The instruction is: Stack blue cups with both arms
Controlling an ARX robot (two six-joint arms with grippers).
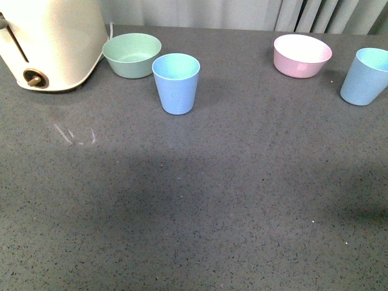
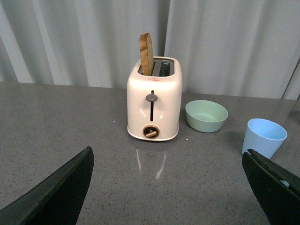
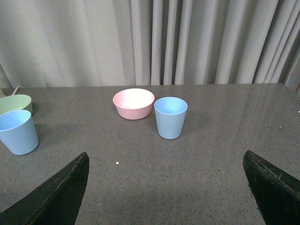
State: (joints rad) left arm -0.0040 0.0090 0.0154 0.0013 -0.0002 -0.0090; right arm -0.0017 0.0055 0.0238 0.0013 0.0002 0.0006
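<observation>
Two light blue cups stand upright and apart on the grey table. One blue cup (image 1: 176, 83) (image 2: 264, 138) (image 3: 18, 131) is at the back left-centre, just in front of the mint green bowl. The other blue cup (image 1: 365, 76) (image 3: 170, 117) is at the far right edge, beside the pink bowl. Neither arm shows in the front view. My left gripper (image 2: 168, 187) is open over bare table, well short of the toaster. My right gripper (image 3: 166, 190) is open too, with nothing between its fingers, and the right-hand cup stands ahead of it.
A cream toaster (image 1: 51, 39) (image 2: 153, 101) with a slice of bread in it stands at the back left. A mint green bowl (image 1: 132, 54) (image 2: 206, 115) sits beside it. A pink bowl (image 1: 302, 54) (image 3: 133, 103) sits at the back right. Grey curtains hang behind the table.
</observation>
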